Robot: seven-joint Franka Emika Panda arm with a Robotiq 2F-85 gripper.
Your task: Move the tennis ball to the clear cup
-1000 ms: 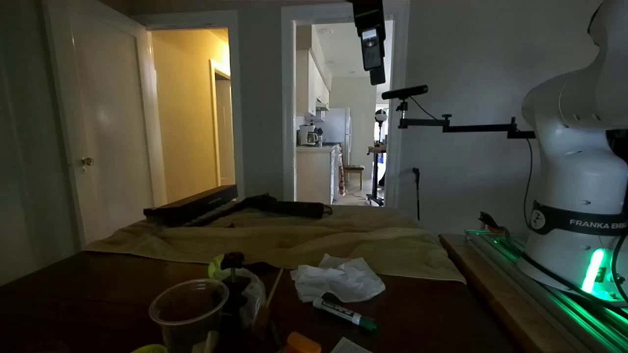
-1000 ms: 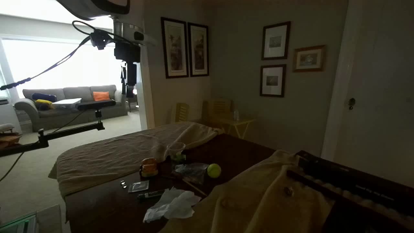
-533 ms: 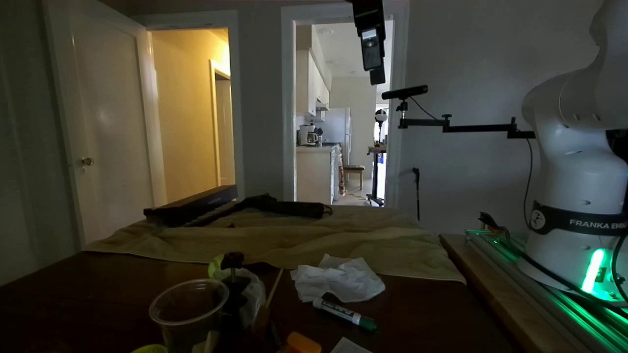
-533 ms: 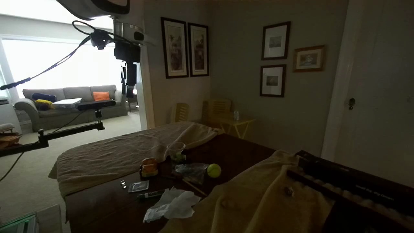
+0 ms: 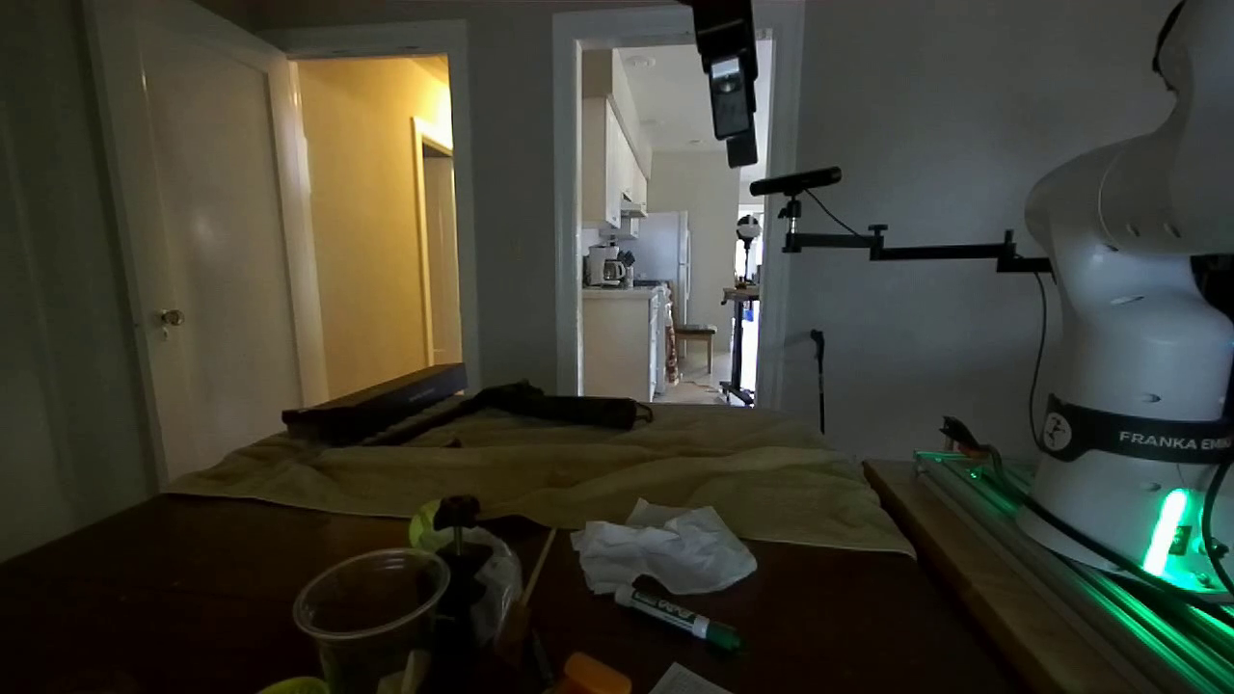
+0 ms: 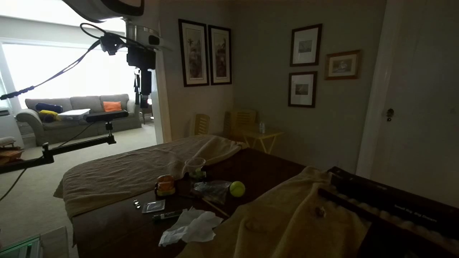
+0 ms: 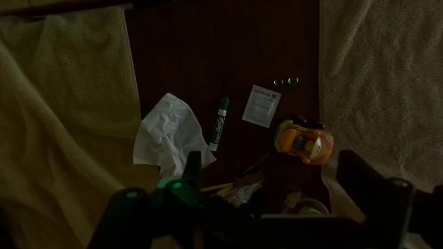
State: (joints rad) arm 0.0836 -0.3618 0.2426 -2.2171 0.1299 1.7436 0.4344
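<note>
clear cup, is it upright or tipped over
Upright: in both exterior views the clear cup stands with its round rim uppermost.

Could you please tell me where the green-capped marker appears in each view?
In an exterior view: marker low, just right of centre, below the white paper.
In an exterior view: marker low, left of centre, beside the white paper.
In the wrist view: marker about central, right of the white paper.
Shared landmark: the white paper.
</note>
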